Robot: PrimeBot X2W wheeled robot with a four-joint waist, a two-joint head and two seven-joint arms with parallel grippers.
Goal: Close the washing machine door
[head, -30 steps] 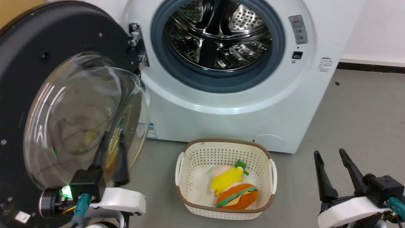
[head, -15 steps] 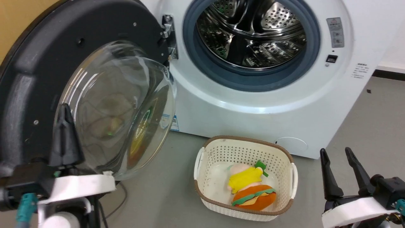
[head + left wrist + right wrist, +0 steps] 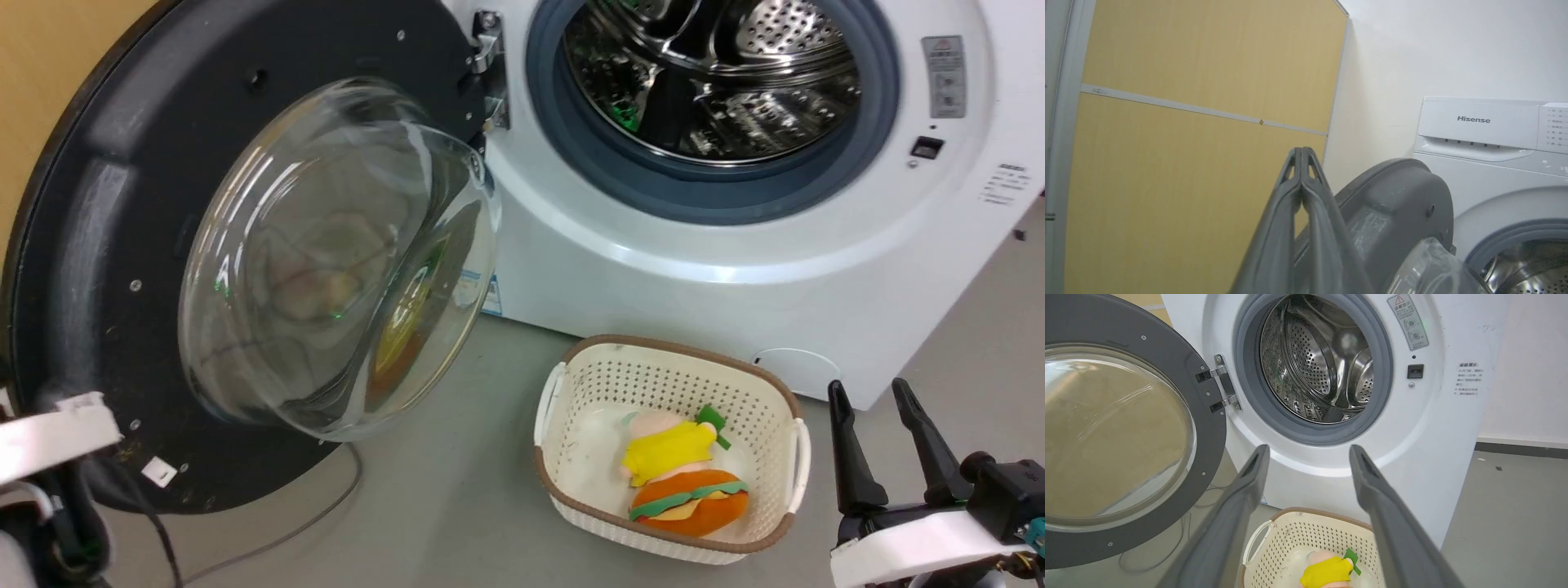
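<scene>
Right gripper (image 3: 867,392) is idling, fingers spread wide, near the basket (image 3: 669,353). Left gripper (image 3: 1301,152), fingers pressed together and empty, is hovering beside the outer rim of the door (image 3: 106,204), which is hanging wide open left of the washer (image 3: 653,269). It is likely getting behind the door; next comes a sideways push toward the drum (image 3: 718,73). Half a second ago those fingers were crossing the glass (image 3: 326,261); the camera has turned too.

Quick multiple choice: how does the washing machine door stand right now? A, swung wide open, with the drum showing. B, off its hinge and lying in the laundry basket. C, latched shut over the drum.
A: the washing machine door hangs swung out on its hinge, leaving the steel drum of the washing machine uncovered.
</scene>
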